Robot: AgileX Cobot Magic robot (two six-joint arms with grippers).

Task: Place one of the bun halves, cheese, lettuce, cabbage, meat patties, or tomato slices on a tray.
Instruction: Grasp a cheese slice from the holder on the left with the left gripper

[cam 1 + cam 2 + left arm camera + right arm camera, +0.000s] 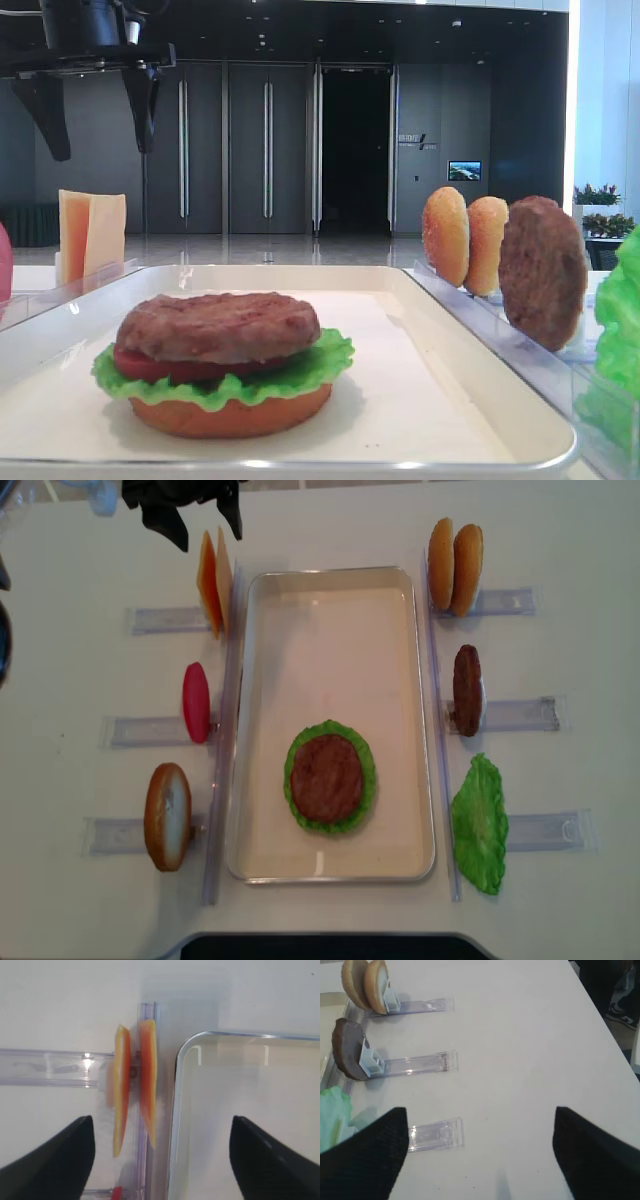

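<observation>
Two cheese (121,1095) slices stand on edge in a clear rack just left of the white tray (180,1060). My left gripper (162,1160) hangs open above them, holding nothing; from overhead the left gripper (208,525) sits just behind the cheese (213,580). On the tray (330,590) lies a stack: bun half (230,415), lettuce, tomato slice (150,367), meat patty (220,325) on top. My right gripper (480,1155) is open and empty over bare table, right of the racks.
Right racks hold two bun halves (455,565), a patty (466,688) and loose lettuce (480,825). Left racks hold a tomato slice (196,702) and a bun half (168,815). An empty clear rack end (437,1135) lies near my right gripper's left finger.
</observation>
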